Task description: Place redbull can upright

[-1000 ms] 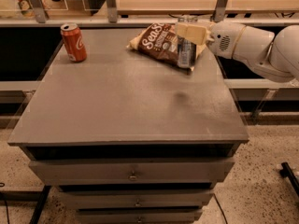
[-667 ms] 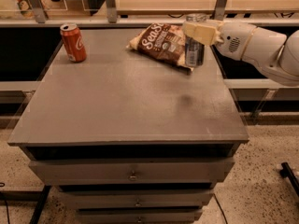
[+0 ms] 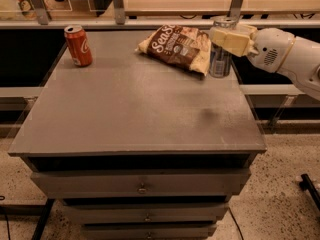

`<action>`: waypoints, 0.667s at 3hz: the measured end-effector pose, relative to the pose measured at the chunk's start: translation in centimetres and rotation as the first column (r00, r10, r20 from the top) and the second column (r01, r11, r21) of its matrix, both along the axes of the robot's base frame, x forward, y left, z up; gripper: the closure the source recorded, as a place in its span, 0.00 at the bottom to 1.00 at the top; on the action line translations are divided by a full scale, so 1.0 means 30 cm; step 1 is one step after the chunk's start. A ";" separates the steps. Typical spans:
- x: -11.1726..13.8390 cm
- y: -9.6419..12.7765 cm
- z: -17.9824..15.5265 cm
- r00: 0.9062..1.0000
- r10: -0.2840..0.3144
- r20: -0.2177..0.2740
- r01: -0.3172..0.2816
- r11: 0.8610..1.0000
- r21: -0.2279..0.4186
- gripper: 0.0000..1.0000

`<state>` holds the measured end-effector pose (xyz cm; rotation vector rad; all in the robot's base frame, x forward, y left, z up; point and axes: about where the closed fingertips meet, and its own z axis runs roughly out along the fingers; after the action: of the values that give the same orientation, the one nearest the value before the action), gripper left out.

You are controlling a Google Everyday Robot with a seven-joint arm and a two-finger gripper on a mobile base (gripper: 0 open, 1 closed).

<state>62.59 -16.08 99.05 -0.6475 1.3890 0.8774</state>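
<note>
Redbull can (image 3: 219,64) held upright just right of the chip bag (image 3: 177,48)
The end effector (image 3: 223,38) pinches the can near its top; its base looks at or barely above the counter (image 3: 135,114). Best to lower it straight, feel for flat contact, then spread both fingers evenly so the slim can doesn't tip.

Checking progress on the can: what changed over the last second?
The gripper, gripping the redbull can at the table's far right, moved it, already upright, to the right, beside the chip bag. The cola can, bag and table stayed put.
</note>
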 end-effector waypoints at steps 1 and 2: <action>-0.007 0.007 -0.002 1.000 0.010 0.000 -0.010 1.000 -0.004 1.00; -0.008 -0.001 -0.031 0.999 0.021 0.038 -0.021 1.000 -0.001 1.00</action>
<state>62.35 -16.10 98.13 -0.6774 1.3503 0.8772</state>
